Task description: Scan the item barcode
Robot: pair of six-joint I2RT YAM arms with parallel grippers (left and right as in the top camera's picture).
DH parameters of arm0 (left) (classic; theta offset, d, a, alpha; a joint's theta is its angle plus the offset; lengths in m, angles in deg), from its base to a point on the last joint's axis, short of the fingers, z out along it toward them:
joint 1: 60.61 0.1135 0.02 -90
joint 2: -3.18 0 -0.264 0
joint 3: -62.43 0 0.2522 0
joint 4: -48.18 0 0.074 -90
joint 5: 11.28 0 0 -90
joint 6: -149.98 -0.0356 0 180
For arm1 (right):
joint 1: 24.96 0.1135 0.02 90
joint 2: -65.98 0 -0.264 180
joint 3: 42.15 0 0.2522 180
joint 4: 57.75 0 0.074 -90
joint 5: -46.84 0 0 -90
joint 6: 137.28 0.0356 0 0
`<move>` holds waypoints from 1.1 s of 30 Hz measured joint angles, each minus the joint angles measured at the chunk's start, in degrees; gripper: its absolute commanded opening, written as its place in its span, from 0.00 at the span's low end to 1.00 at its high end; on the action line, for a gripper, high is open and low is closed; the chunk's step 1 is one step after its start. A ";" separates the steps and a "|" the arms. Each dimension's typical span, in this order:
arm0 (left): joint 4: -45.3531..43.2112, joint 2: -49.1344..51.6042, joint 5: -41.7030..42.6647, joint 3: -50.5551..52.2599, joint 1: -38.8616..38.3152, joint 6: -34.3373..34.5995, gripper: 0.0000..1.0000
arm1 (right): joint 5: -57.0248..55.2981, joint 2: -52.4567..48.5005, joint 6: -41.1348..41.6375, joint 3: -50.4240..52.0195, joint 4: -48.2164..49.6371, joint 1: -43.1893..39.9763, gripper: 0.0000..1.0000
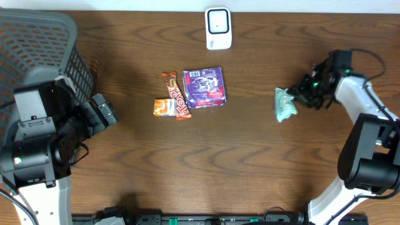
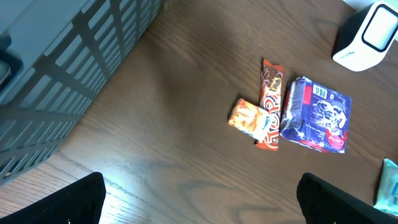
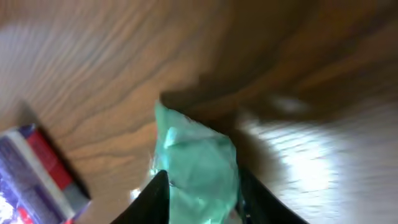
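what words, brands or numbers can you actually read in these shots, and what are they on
No text can be read outright.
red-brown bar: big white letters along it, too blurred to read.
purple packet: white label with fine print, too small to read.
orange packet: print too blurred to read.
green packet: no text shows.
white scanner: small lettering on its front, too blurred to read.
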 measured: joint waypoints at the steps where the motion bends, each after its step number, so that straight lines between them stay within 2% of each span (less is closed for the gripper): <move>1: 0.02 0.00 0.00 0.00 0.00 0.00 0.98 | -1.75 0.00 -0.74 -2.14 -2.27 -0.11 0.46; 8: 0.00 0.00 0.00 0.00 0.00 0.00 0.98 | -11.13 0.04 -5.77 -15.82 -15.63 0.11 0.75; 14: 0.00 0.00 0.00 0.00 0.00 0.00 0.98 | -13.16 0.09 -10.95 -17.05 -24.85 1.60 0.81; 20: -0.02 0.00 -0.02 0.00 0.00 0.00 0.98 | -13.68 0.09 -12.98 -10.27 -22.25 2.23 0.87; 26: -0.02 0.00 -0.02 0.00 0.00 0.00 0.98 | -13.03 0.09 -13.75 0.02 -12.72 2.21 0.91; 28: -0.02 0.00 -0.02 0.00 0.00 0.00 0.98 | -11.78 0.09 -13.88 3.02 -8.76 2.21 0.85; 29: -0.02 0.00 -0.02 0.00 0.00 0.00 0.98 | -11.19 0.09 -14.05 4.22 -7.26 2.21 0.79; 31: 0.00 0.00 -0.02 0.00 0.00 0.00 0.98 | -9.79 0.13 -14.32 6.27 -4.17 2.21 0.52; 33: 0.02 0.00 -0.02 0.00 0.00 0.00 0.98 | -7.61 0.76 -14.36 7.87 -0.17 2.21 0.32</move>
